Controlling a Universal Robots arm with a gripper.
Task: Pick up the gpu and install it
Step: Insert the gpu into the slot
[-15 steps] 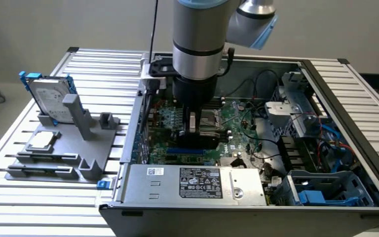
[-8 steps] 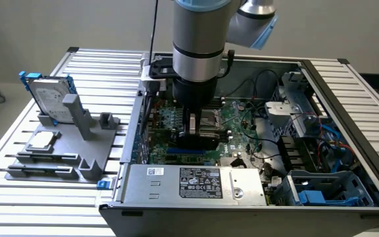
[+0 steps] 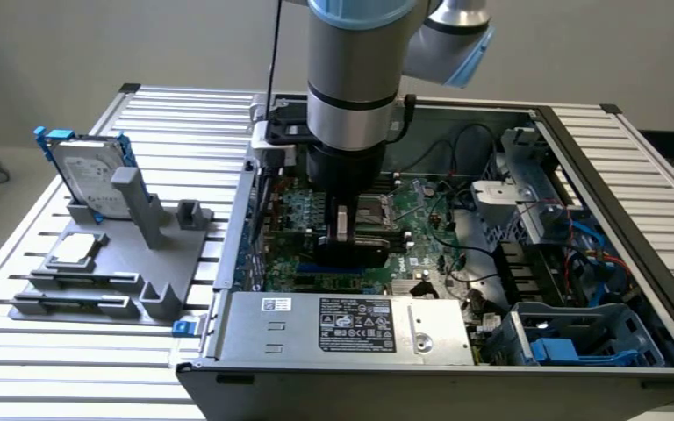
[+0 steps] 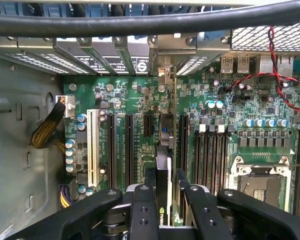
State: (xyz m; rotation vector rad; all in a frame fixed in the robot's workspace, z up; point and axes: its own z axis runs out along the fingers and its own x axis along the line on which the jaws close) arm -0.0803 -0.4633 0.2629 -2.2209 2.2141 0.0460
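Note that the gpu [image 4: 163,150] stands on edge inside the computer case [image 3: 618,175], directly over a black expansion slot [image 4: 146,125] of the motherboard [image 4: 225,100]. It runs parallel to the slots, so its lower edge can meet the connector squarely. Its metal end points toward the rear slot covers [image 4: 105,57], where a bracket has to line up.

The gripper [image 4: 165,182] has its fingers [image 4: 142,200] clamped on the two flat faces of the gpu, which holds the board upright and rigid. You cannot tell from these views whether the gpu is fully seated.

The empty CPU socket [image 4: 257,180] lies across the memory slots from the gpu. Outside the case, the hard drive [image 3: 85,171] and processor chip [image 3: 74,250] rest in the grey holder [image 3: 138,289].
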